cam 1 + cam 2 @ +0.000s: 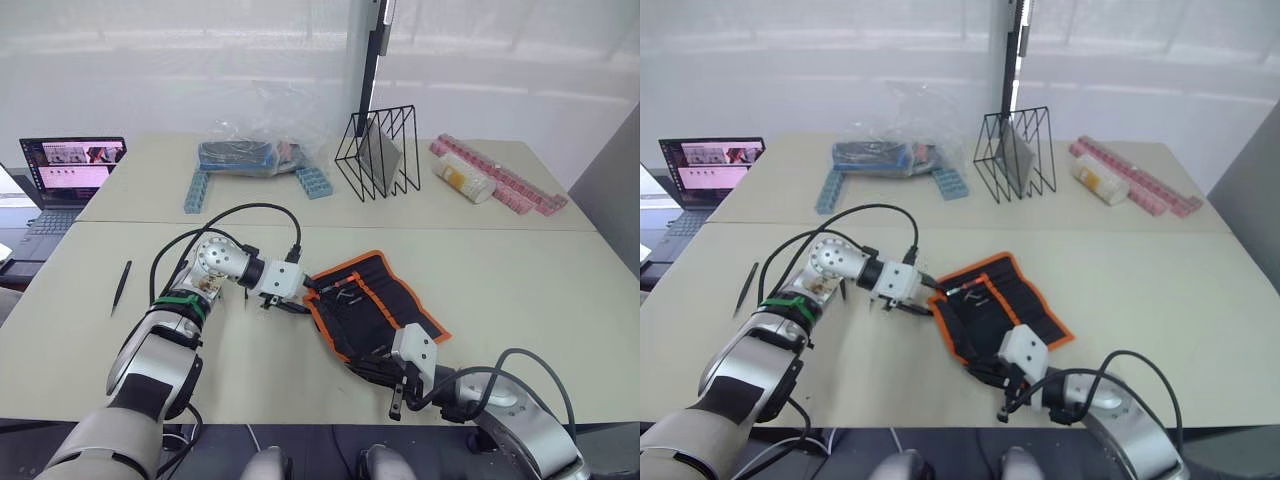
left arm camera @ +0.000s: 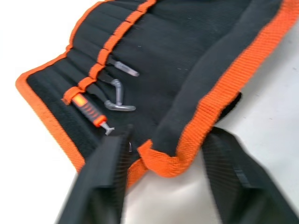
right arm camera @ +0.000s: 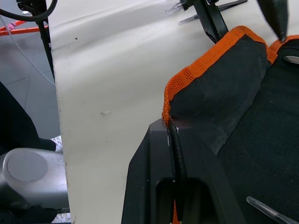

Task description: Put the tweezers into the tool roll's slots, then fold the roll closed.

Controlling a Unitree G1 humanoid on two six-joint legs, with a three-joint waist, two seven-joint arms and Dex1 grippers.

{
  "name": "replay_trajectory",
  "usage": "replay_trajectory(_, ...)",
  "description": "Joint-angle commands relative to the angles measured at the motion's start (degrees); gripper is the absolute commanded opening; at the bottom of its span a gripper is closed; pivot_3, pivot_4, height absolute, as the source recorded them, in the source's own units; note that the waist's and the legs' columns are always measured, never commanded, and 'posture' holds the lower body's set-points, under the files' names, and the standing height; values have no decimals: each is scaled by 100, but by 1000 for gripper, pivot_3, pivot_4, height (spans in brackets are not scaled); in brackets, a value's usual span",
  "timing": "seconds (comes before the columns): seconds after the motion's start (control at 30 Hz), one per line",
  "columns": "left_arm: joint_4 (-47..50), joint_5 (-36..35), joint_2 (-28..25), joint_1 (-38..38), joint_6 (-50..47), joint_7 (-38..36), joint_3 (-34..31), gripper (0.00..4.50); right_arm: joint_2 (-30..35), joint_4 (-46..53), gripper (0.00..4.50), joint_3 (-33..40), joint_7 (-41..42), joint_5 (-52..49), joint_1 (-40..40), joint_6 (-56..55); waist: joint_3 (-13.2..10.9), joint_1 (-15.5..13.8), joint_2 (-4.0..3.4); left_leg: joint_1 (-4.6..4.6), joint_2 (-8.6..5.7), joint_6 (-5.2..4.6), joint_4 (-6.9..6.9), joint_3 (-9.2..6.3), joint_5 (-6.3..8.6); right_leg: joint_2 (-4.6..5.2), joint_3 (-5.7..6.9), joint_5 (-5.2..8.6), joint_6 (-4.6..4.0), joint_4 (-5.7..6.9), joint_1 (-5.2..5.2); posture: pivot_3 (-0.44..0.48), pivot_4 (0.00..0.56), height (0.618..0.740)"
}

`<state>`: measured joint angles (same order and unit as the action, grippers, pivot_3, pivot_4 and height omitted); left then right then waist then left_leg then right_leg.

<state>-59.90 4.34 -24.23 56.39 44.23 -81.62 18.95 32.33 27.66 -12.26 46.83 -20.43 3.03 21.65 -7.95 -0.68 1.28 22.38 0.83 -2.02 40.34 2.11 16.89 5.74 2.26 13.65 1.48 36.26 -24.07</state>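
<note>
Left hand (image 1: 291,301) spread, fingers straddling folded orange-trimmed corner of tool roll (image 1: 375,301) at its left end. Right hand (image 3: 175,158) pressed together, pinching near edge of roll. Roll lies part folded on bench (image 1: 520,290) between both hands; near flap lifted over inner face. Slots (image 2: 100,70) along orange strip hold several tweezers (image 2: 114,88), tips sticking out. One loose tweezer (image 1: 121,285) lies on bench far left, well apart from roll. Behind: laptop (image 1: 66,172), plastic bag (image 1: 262,140), wire rack (image 1: 378,153).
</note>
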Motion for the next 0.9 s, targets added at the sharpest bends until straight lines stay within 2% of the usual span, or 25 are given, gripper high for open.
replay_trajectory(0.03,16,137,-66,12,372,-11,57,680,44,188,0,114,-30,-26,40,-41,0,-6,0,0,0,0,1,0,0,0,0,0,0,0,0,0,150,722)
replay_trajectory(0.1,0,297,-142,-23,573,107,120,71,84,150,0,152,-33,-13,61,-50,0,-4,0,0,-1,-1,3,0,0,1,0,-1,2,-1,1,0,150,722)
replay_trajectory(0.13,-15,353,-163,-29,640,162,137,26,95,134,0,168,-41,-11,65,-50,0,-3,0,0,0,-1,4,0,1,1,-1,-1,2,-1,2,0,150,722)
replay_trajectory(0.27,-14,601,-273,-155,814,557,171,26,181,-5,0,236,-59,67,63,-109,0,-3,0,0,0,-1,4,0,1,1,0,-1,2,1,1,0,150,722)
replay_trajectory(0.43,87,603,-330,-319,811,708,167,26,263,16,0,280,-4,35,91,-101,0,-5,0,-1,1,-1,5,-1,1,1,0,-2,3,4,1,0,150,722)
replay_trajectory(0.9,681,219,-495,-677,550,400,145,26,378,590,0,138,89,-215,93,279,0,-1,0,-2,1,-1,8,-2,1,1,0,-2,3,7,2,0,150,722)
